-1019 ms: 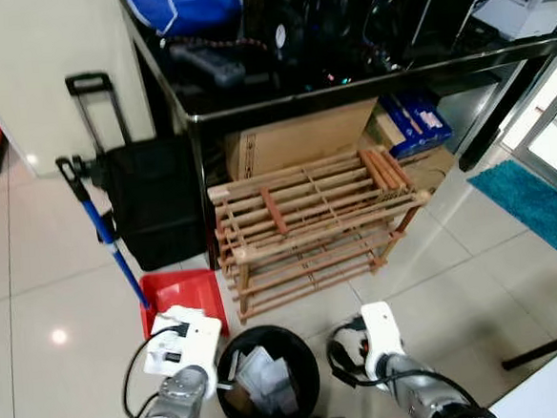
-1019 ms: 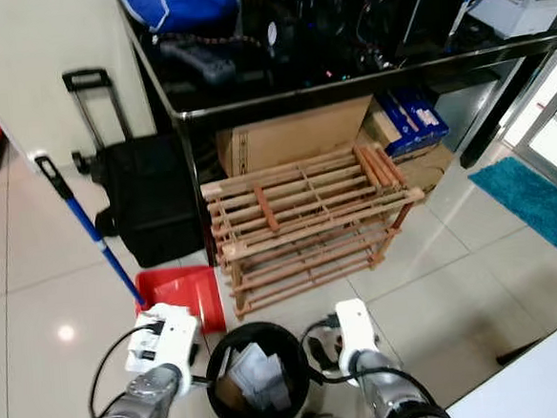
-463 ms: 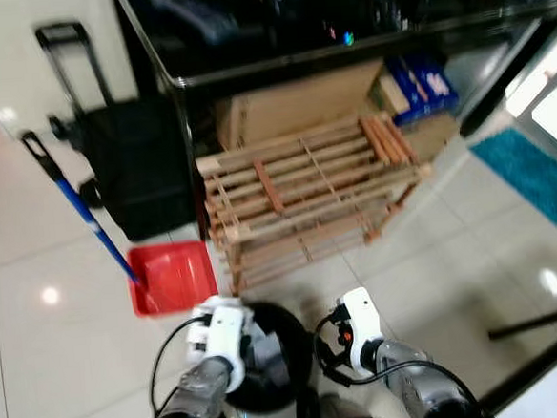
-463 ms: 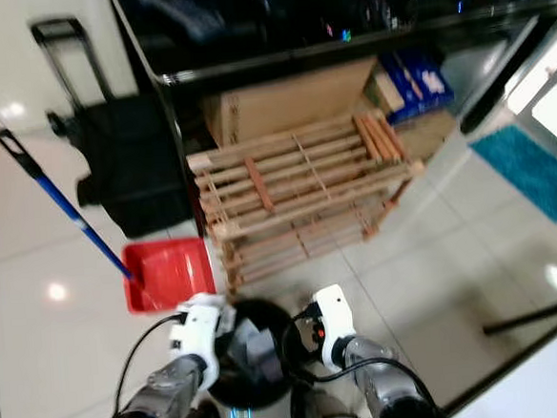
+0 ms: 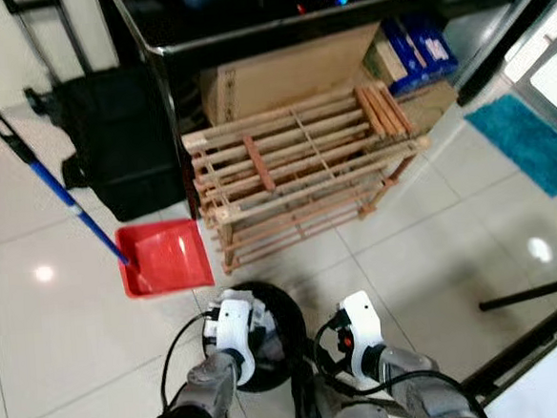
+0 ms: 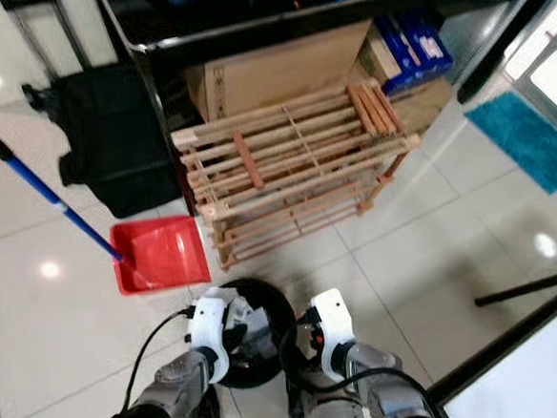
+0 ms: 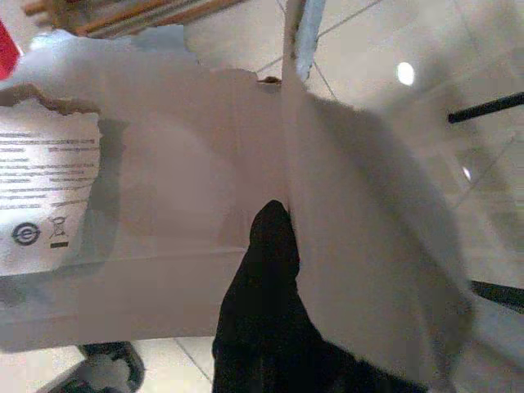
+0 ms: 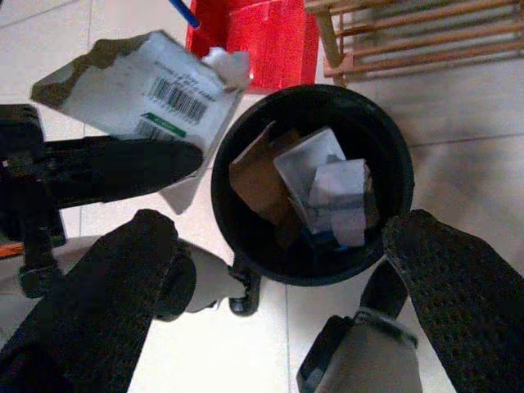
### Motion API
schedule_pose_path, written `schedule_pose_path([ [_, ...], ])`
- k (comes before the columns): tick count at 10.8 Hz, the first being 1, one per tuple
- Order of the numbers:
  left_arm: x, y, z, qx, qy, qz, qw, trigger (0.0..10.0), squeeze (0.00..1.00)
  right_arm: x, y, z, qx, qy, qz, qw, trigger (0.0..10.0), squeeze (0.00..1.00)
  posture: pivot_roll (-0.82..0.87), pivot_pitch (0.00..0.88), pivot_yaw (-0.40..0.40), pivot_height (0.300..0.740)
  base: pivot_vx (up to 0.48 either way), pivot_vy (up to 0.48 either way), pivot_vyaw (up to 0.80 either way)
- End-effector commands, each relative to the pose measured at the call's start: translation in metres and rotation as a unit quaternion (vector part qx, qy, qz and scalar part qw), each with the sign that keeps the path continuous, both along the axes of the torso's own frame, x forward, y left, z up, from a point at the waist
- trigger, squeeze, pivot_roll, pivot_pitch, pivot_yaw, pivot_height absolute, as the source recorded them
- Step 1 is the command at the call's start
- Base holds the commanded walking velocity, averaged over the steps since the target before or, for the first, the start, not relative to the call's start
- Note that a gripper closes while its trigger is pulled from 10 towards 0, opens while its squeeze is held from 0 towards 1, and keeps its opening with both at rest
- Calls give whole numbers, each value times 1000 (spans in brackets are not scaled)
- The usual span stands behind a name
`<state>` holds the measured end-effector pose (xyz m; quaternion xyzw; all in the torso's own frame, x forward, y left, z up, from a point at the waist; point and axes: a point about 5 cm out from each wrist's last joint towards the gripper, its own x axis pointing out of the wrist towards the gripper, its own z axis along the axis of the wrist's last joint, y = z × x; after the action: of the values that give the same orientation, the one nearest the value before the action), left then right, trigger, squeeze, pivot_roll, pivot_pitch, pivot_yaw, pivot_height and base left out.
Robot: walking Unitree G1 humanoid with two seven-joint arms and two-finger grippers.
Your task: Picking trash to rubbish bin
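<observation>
Left pincer (image 8: 176, 160) clamped on torn cardboard (image 8: 139, 86) beside bin rim (image 8: 221, 155); right pincer (image 8: 286, 270) apart.

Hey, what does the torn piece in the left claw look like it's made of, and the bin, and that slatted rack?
The torn piece in the left claw looks like thin matte cardboard: ragged brown edges and a printed barcode. The rubbish bin seems to be black plastic with a smooth, slightly glossy rim. The slatted rack is bare, unpainted wood with a pale natural tone.
</observation>
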<state>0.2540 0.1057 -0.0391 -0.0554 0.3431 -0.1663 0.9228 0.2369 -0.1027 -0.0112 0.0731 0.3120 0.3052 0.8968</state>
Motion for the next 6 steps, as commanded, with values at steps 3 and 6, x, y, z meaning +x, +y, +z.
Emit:
schedule_pose_path([
  [3,-11,-6,-8,-10,25,-4,1000,10000,1000,-8,-8,-4,-2,21,-17,1000,10000,0,-222,320,-143,740,0,0,0],
  [6,-10,-4,-7,-14,25,-4,1000,10000,1000,-9,-8,-2,-3,26,-15,1000,10000,0,-217,327,-144,740,0,0,0],
])
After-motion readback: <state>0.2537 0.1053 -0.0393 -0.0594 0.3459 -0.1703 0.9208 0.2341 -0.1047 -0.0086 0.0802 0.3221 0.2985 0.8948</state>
